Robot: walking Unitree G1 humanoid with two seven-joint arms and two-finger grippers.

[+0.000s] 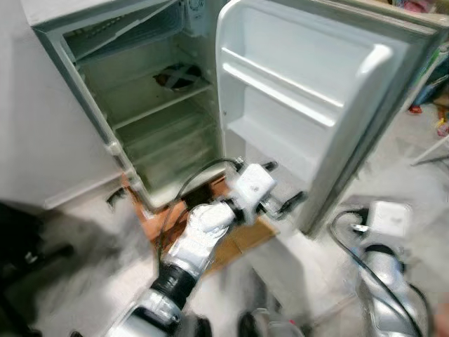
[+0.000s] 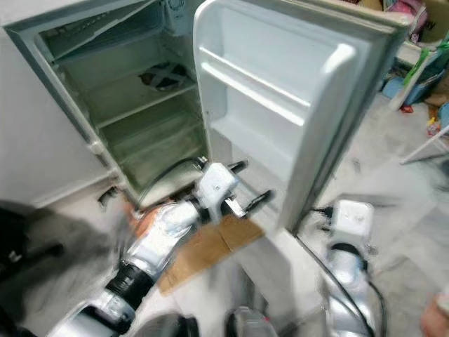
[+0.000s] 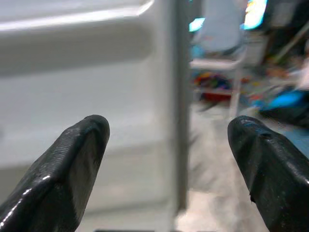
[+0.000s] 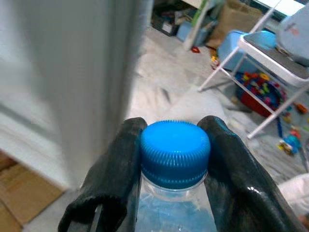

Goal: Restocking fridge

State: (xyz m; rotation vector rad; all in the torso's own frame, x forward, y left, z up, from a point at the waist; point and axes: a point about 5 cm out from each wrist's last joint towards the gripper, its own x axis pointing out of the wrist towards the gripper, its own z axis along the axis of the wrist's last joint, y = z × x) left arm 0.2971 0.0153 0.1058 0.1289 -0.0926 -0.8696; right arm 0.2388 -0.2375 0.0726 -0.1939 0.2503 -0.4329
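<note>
The right gripper point(image 4: 174, 169) is clamped on a clear plastic bottle point(image 4: 174, 212), its two black fingers point(image 4: 113, 169) pressing either side of the neck just under a bright blue ribbed cap point(image 4: 175, 151) — the cap is round, finely grooved around its rim, and sits flush on the transparent neck, through which a bluish tint shows. The bottle stands upright between the fingers, held beside the outer edge of the open fridge door point(image 1: 309, 105), over the pale floor point(image 1: 414, 182) and not yet inside the fridge point(image 1: 151, 105). The head views are blurred; in them the right arm point(image 1: 382, 281) shows low at the right, its white wrist block near the door's outer edge. The left gripper point(image 1: 284, 203) is spread wide and holds nothing; it sits at the bottom corner of the door's inner face, fingers pointing toward the door's lower edge, and its wrist view looks along the white door liner with one fingertip point(image 3: 77, 159) on each side. The door stands swung open, showing white moulded shelves point(image 1: 280, 84) (two rails across the upper part). Inside the cabinet the solid shelves are pale and mostly bare, with one dark, round object point(image 1: 179, 76) on the upper shelf toward its back right corner — too blurred to identify. Flattened brown cardboard point(image 1: 238, 242) lies on the floor under the left arm, at the foot of the fridge.
</note>
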